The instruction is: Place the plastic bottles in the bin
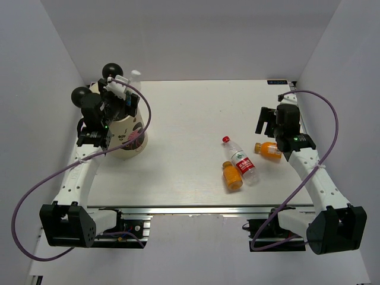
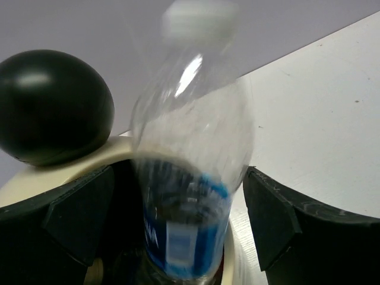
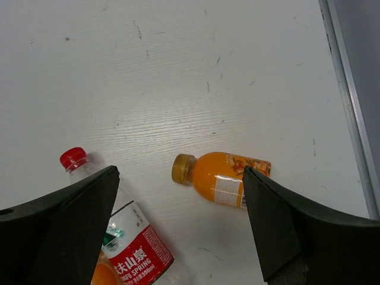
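At the far left corner of the counter, the cream-white rounded bin with two black ball ears (image 1: 132, 129) stands with the left gripper (image 1: 120, 90) directly above its dark opening. Between that gripper's black fingers (image 2: 77, 219) is a clear plastic bottle with a blue label and white cap (image 2: 190, 202). Its cap is up and its base points toward the opening, a pose that suits a straight drop. The fingers are spread as wide as the right pair and the bottle is smeared with blur, so I judge it released rather than clenched.

Near the right edge, the right gripper (image 1: 265, 122) hovers, fingers parted and empty, over a small orange-filled plastic bottle (image 3: 222, 181) lying on its side. It is probably lined up as the next pick. Closer to the middle, a clear bottle with a red cap and red label (image 1: 242, 161) lies against a second orange-filled bottle (image 1: 232, 176), toward the front edge. No other bottles are in sight.

The counter (image 1: 190, 113) is a matt white, faintly scuffed board with a metal rail (image 3: 347, 107) along its right edge. Plain white walls (image 1: 196, 35) box it in, and purple cables (image 1: 35, 196) loop from both arms.
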{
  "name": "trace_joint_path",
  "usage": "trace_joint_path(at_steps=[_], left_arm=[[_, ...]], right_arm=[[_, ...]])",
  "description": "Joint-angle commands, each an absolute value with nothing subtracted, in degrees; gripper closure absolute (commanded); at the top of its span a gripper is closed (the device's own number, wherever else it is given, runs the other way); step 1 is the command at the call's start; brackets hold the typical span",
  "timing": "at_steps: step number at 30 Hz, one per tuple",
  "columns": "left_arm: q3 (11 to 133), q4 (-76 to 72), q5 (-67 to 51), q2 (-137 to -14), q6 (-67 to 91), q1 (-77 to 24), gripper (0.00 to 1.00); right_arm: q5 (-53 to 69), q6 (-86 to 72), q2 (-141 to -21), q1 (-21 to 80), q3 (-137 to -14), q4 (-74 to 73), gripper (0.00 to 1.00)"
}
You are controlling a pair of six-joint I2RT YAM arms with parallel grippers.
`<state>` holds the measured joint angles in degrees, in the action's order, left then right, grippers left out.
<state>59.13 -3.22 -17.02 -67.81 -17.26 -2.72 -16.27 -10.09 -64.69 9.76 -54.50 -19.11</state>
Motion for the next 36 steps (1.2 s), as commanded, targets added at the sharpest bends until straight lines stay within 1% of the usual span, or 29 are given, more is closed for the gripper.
trace_joint_path(at_steps=[1, 8, 13, 17, 18, 19, 21, 23, 24, 26, 27, 28, 30, 31, 36], left_arm=[[61.61, -2.11, -17.67, -66.97, -15.74, -2.37, 0.02], [63.54, -0.26, -21.79, -66.80, -14.95, -2.37, 0.02], [63.98, -3.42, -22.23, -65.30, -10.56, -2.37, 0.02], [67.15, -4.49, -20.75, -65.57, 0.15, -2.37, 0.02], [72.20, -3.70, -20.57, -65.57, 3.31, -2.37, 0.02], [74.51, -0.73, -20.65, -65.57, 8.39, -2.37, 0.02], [81.60, 3.32, -22.31, -74.58, 13.34, -2.37, 0.02], [83.66, 4.66, -28.19, -77.68, 18.97, -2.81, 0.02], [84.37, 4.66, -29.34, -80.13, 20.46, -3.42, 0.02], [84.29, 5.62, -28.84, -81.64, 21.89, -6.84, 0.02], [84.11, 6.23, -27.52, -82.61, 21.45, -8.33, 0.02], [83.85, 7.46, -23.77, -82.79, 20.66, -11.48, 0.02], [83.67, 8.61, -21.11, -82.88, 19.52, -14.40, 0.02], [83.41, 8.96, -20.57, -82.71, 18.73, -16.50, 0.02], [78.15, 5.98, -20.31, -78.93, 18.54, -19.25, 0.02]], right_arm=[[-15.12, -9.05, -63.02, 9.58, -55.64, -16.61, 0.11], [-12.83, -8.00, -61.09, 9.67, -54.05, -14.86, 0.11], [-10.64, -6.77, -61.08, 9.58, -53.88, -14.41, 0.11], [-8.97, -7.21, -61.87, 9.58, -54.31, -15.38, 0.11], [-8.88, -7.21, -61.96, 9.58, -54.23, -15.47, 0.11], [-9.05, -7.21, -62.22, 9.58, -54.40, -15.47, 0.11], [-12.64, -7.56, -62.75, 9.67, -55.45, -16.60, 0.11], [-16.68, -10.53, -64.77, 9.58, -57.21, -20.62, 0.11], [-19.57, -11.85, -65.56, 9.49, -59.65, -22.39, 0.11], [-21.61, -16.14, -68.54, 9.06, -62.04, -25.82, 0.11], [-21.97, -18.09, -69.42, 8.62, -63.62, -29.15, 0.11], [-22.84, -22.11, -71.26, 7.40, -64.15, -30.66, 0.11], [-23.55, -25.30, -72.59, 6.07, -64.25, -33.38, 0.11], [-23.21, -26.27, -73.73, 4.67, -64.16, -33.75, 0.11], [-21.27, -29.09, -75.23, 3.60, -63.20, -33.41, 0.11]])
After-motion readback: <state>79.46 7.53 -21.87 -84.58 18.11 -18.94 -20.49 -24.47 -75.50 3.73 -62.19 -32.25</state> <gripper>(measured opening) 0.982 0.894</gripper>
